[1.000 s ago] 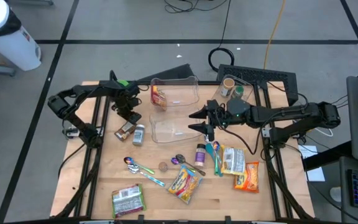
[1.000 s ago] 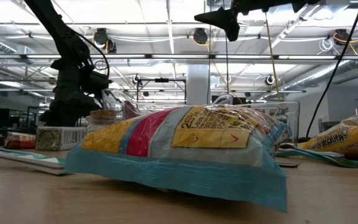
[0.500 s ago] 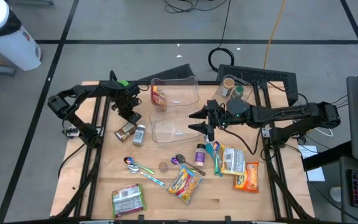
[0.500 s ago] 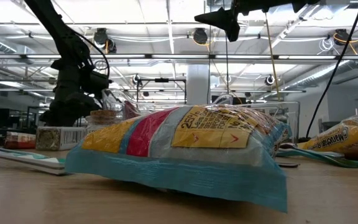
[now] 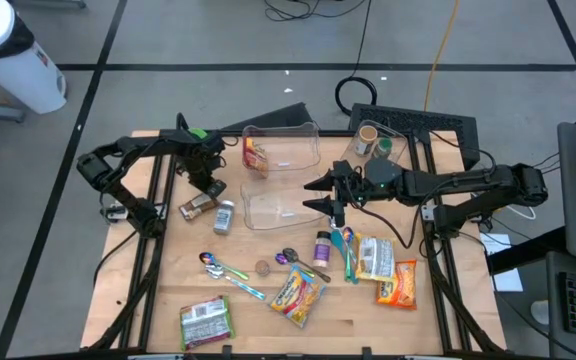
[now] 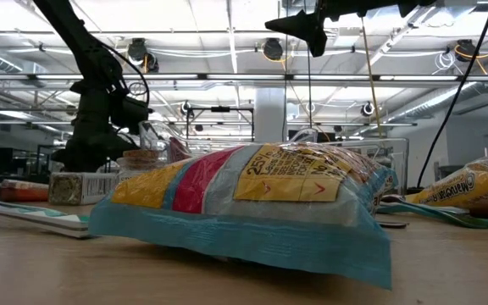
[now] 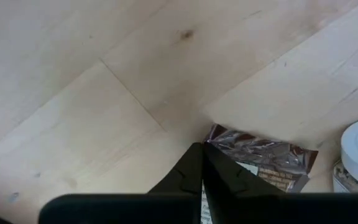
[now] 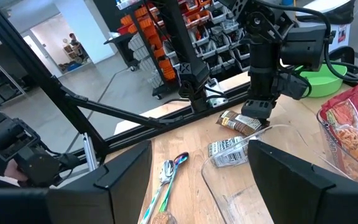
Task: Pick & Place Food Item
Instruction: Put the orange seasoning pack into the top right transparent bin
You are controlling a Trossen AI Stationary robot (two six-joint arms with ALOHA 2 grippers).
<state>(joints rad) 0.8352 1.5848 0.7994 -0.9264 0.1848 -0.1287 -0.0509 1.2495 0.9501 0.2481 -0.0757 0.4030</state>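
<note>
1. Brown snack bar (image 5: 197, 206) flat on the wooden counter (image 5: 168, 290), near its left side, just beside a small white-lidded jar (image 5: 223, 216).
2. Left gripper (image 5: 208, 190) down at one end of the bar, fingers (image 7: 194, 171) pressed together; in the left wrist view closed tips meeting at the wrapper's edge (image 7: 263, 158), wrapper apparently nipped between them.
3. Right gripper (image 5: 326, 194) raised over the near clear tub (image 5: 280, 204), fingers (image 8: 291, 171) spread wide, holding nothing.
4. Second clear tub (image 5: 281, 148) behind the first, with an orange snack packet (image 5: 256, 153) inside.
5. Scattered nearer the front edge: spoons (image 5: 230, 271), yellow-and-red snack bag (image 5: 298, 294), green packet (image 5: 206, 322), orange bags (image 5: 386, 270).
</note>
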